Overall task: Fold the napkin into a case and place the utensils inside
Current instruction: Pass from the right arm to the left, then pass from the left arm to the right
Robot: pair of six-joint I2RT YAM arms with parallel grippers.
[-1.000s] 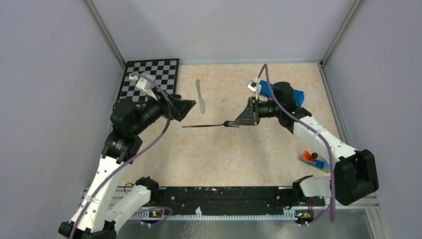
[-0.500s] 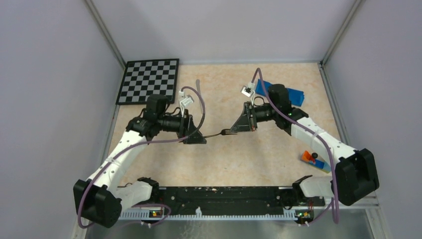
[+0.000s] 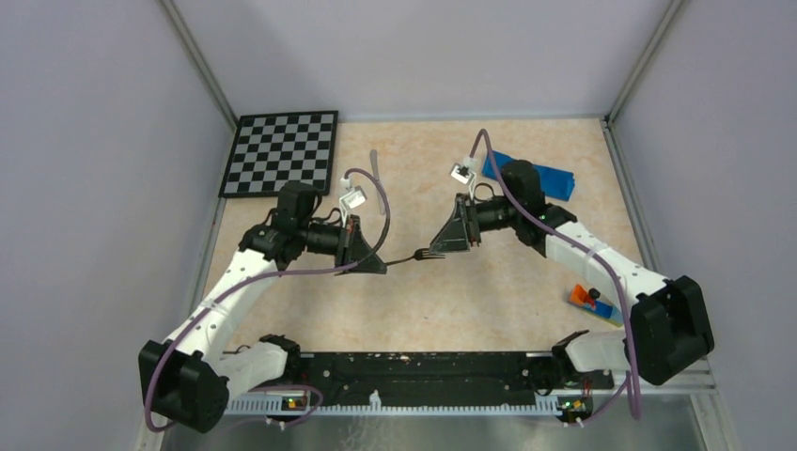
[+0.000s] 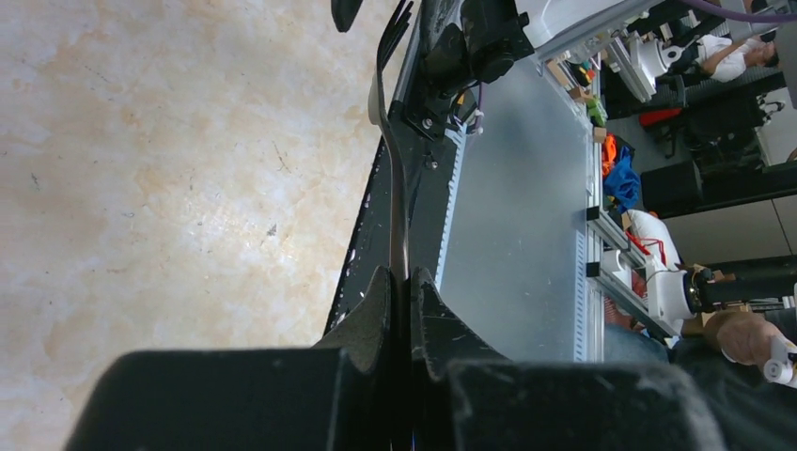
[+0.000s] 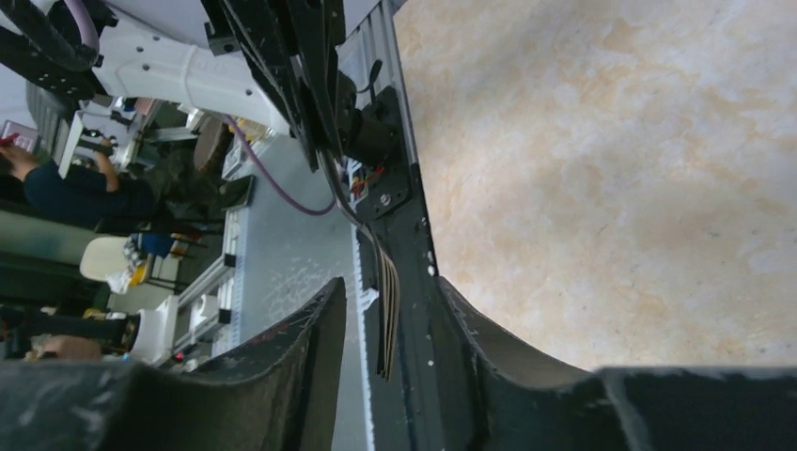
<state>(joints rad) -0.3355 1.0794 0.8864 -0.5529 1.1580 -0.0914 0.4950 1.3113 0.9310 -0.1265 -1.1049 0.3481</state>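
Left gripper (image 3: 378,266) is pressed together on the handle end of the dark fork (image 3: 414,256). The left wrist view shows both fingers (image 4: 374,310) pinched tight on the thin handle, with the rest of the fork (image 4: 395,178) sticking straight out from them. Right gripper (image 3: 438,247) sits at the other end, and in its own wrist view its jaws are spread with the tines (image 5: 387,324) hanging in the gap between them. I can see space on both sides, so it isn't squeezing anything. The fork ends up bridging the two arms, around the middle of the tabletop (image 3: 470,310).

The napkin (image 3: 545,178) is already a narrow blue folded strip lying at the far right of the tabletop, partly hidden behind the right arm. The pale knife (image 3: 373,162) lies at the far middle, just right of the checkerboard (image 3: 282,150), and the left arm's purple cable crosses over part of it. A small orange and blue thing (image 3: 592,301) sits near the right edge.

As for writing, the checkerboard is only plain black and white squares. The little white blocks on the wrist cables are too small to read.
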